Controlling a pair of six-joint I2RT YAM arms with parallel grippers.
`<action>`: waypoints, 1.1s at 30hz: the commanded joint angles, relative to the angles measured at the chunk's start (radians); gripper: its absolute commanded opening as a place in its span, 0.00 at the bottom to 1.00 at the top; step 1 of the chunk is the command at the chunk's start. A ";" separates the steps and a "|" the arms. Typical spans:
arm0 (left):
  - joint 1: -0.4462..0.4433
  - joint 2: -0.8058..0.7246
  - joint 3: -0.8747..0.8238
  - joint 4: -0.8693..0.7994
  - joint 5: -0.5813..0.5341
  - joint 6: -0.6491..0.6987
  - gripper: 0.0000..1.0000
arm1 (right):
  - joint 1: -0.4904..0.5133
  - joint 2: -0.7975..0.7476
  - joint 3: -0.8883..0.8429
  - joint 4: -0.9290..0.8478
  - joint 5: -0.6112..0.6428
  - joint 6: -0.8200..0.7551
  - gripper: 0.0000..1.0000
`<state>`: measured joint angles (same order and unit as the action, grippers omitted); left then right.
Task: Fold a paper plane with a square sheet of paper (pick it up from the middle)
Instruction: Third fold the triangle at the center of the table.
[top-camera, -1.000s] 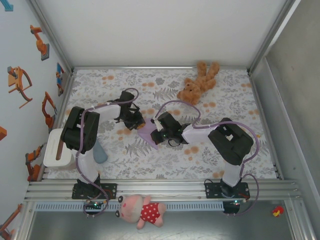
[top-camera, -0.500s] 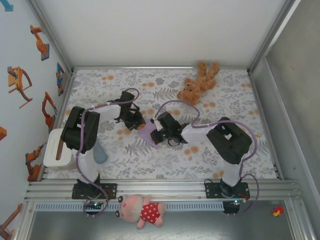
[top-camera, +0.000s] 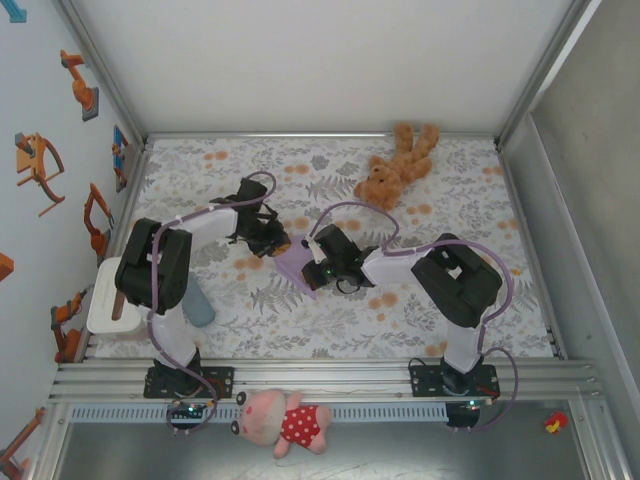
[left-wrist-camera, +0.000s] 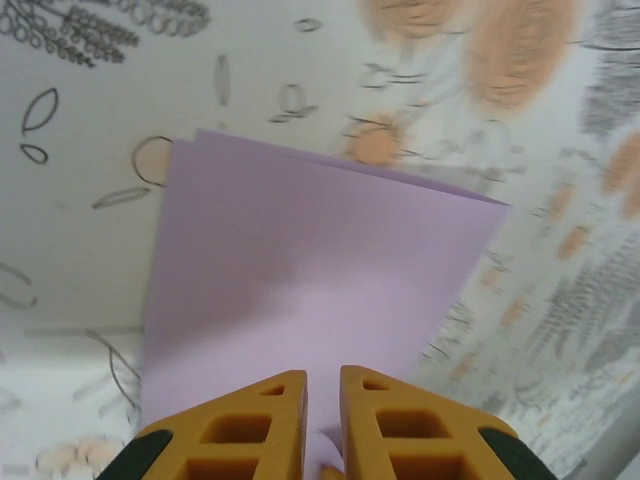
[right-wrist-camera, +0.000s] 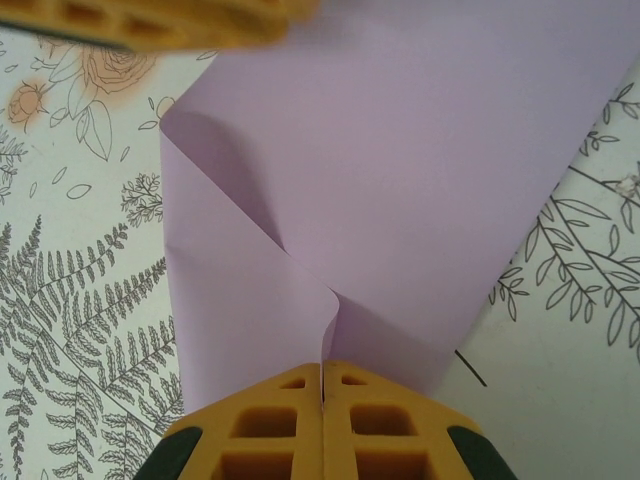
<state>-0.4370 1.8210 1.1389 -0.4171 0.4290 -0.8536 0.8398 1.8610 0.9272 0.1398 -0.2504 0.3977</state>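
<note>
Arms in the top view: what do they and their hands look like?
The left arm and right arm have white links, black joints, looping lilac cables. The left hand and right hand have orange-yellow fingers with square cut-outs.

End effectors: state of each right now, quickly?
Left end effector: nearly closed at the edge of the square sheet of paper; grip cannot be told.
Right end effector: closed, pinching that paper.
</note>
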 joint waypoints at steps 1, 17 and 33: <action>-0.004 -0.113 -0.055 -0.017 -0.018 -0.028 0.17 | -0.005 0.018 0.022 -0.020 -0.007 0.018 0.00; -0.123 -0.144 -0.201 0.094 0.007 -0.171 0.13 | -0.006 0.032 0.028 -0.009 -0.016 0.029 0.00; -0.126 -0.123 -0.261 0.082 -0.060 -0.197 0.11 | -0.007 0.032 0.032 -0.020 -0.010 0.029 0.00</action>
<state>-0.5571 1.6970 0.8890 -0.3183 0.3935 -1.0344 0.8387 1.8736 0.9401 0.1394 -0.2657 0.4198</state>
